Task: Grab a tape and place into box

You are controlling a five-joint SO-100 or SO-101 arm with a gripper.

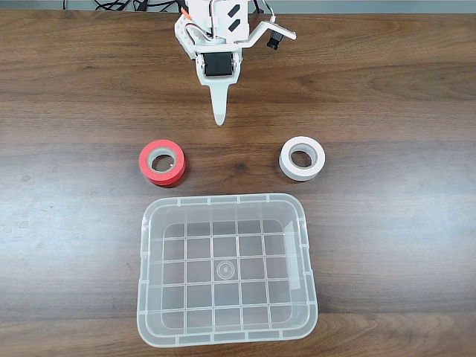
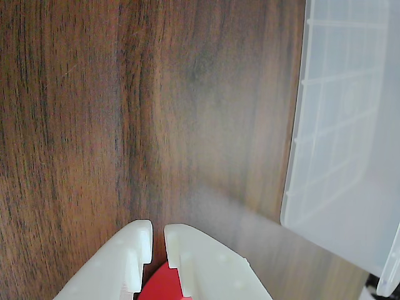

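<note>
The red tape (image 1: 161, 161) lies flat on the tabletop (image 1: 387, 97), left of centre in the fixed view, just above the empty box (image 1: 226, 338). The hand (image 1: 219, 115) hangs at upper centre, fingers nearly together, holding nothing. Grasping and placing remain undone.

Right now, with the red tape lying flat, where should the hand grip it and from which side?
Grip the red tape across its ring wall, one finger in the grey core hole and one outside, coming straight down from above. It lies flat on the table with the hole facing up, and clear of the box. The hand looks shut, so open it first.
</note>
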